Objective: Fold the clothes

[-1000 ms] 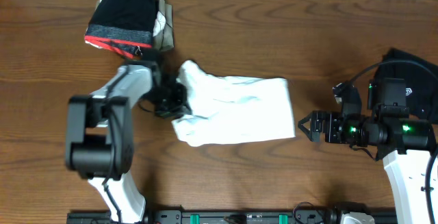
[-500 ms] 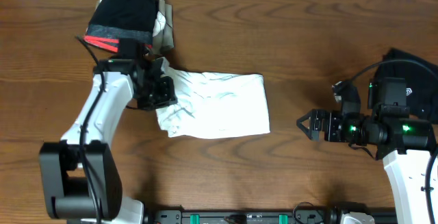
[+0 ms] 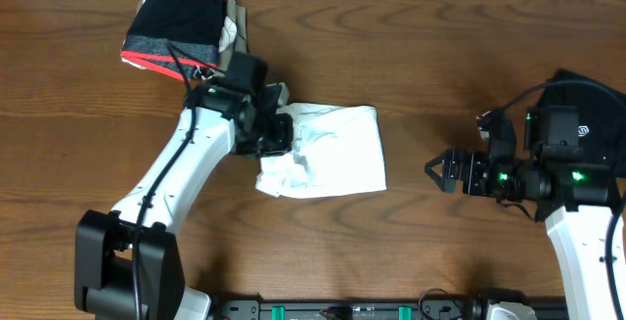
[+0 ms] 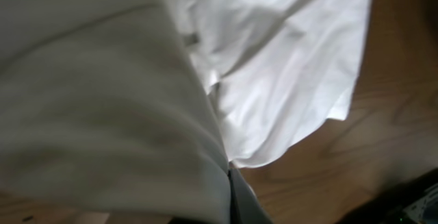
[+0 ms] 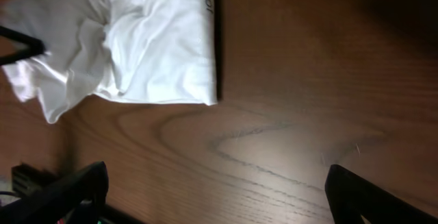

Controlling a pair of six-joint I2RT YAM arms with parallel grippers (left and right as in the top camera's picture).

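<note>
Lying bunched on the brown wood-grain counter (image 3: pixel 440 56), the white shirt (image 3: pixel 337 159) sits left of centre. The left pincer (image 3: pixel 282 135) is clenched on its crumpled left edge. The right pincer (image 3: pixel 437 170) is spread wide over bare wood, well apart from the shirt. Dark folded pile (image 3: pixel 181 22) at the far left corner; black garment (image 3: pixel 587 87) at the right edge.

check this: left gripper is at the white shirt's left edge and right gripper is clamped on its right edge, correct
Only partly. The left gripper is at the white shirt's left edge, but the right gripper is not on its right edge: the overhead view shows it open over the table, apart from the shirt.
</note>
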